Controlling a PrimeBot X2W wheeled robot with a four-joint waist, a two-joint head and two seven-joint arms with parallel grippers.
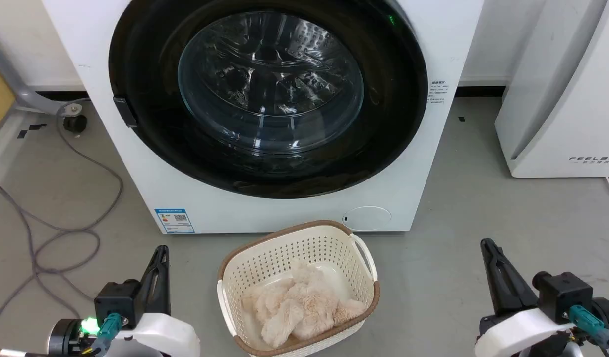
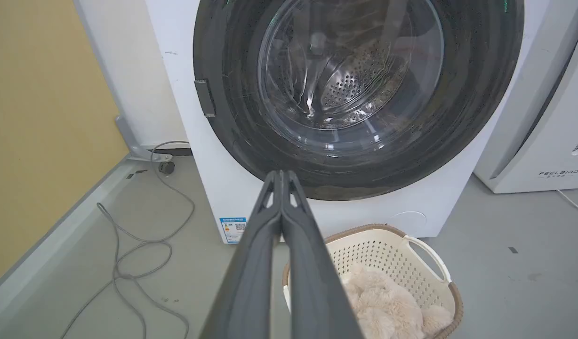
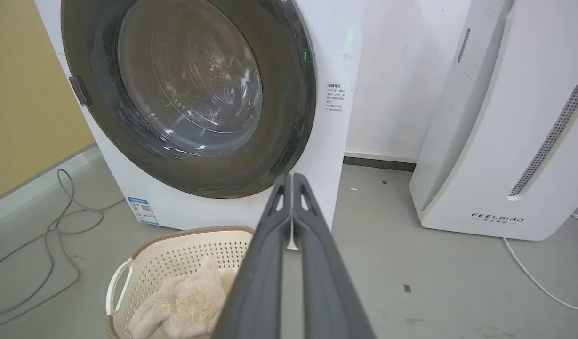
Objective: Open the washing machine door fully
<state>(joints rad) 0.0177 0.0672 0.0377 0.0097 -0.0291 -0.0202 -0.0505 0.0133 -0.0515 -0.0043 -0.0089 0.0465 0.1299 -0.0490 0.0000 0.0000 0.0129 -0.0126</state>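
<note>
Door shut flat on the washer front — take it by the edge tab, not the glass.
The washing machine door [image 1: 270, 99] sits flush in the washing machine [image 1: 433, 163], straight ahead of you. Expect it to be rigid, fairly heavy and glossy-slick, its bulging glass offering no purchase. Hook the small dark tab [image 1: 125, 111] on its left rim. Your left gripper [image 1: 160, 253] and right gripper [image 1: 485, 245] hang low — fingers pressed together, holding nothing.

Basket [image 1: 279, 255] obstructs floor below washing machine door [image 1: 270, 84].
</note>
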